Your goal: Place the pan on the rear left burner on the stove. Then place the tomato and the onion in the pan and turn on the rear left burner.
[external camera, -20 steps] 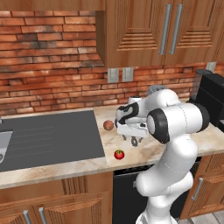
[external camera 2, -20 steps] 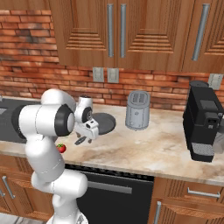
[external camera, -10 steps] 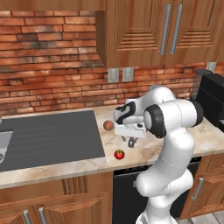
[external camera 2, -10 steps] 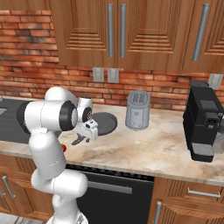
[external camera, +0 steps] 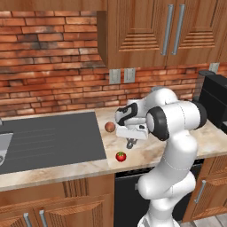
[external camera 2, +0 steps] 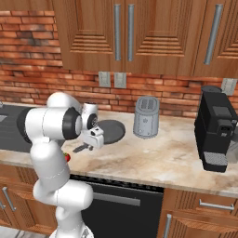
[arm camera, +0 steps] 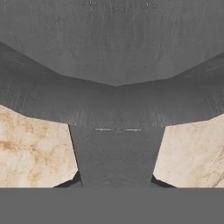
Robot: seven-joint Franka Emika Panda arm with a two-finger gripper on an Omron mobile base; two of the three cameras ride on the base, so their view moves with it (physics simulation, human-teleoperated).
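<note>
Because I need the pan (external camera 2: 108, 130) lifted by its handle (arm camera: 116, 153), the gripper (external camera 2: 87, 147) is clamped there — pan on the counter (external camera 2: 162, 153), tomato (external camera: 120, 156) and onion (external camera: 109, 127) waiting nearby.

The arm folds low in front of its base, wrist bent down, gripper (external camera: 131, 142) pointing at the counter. Its jaws look closed (fingertips barely show at the hand view's bottom edge), apparently clamping something.
</note>
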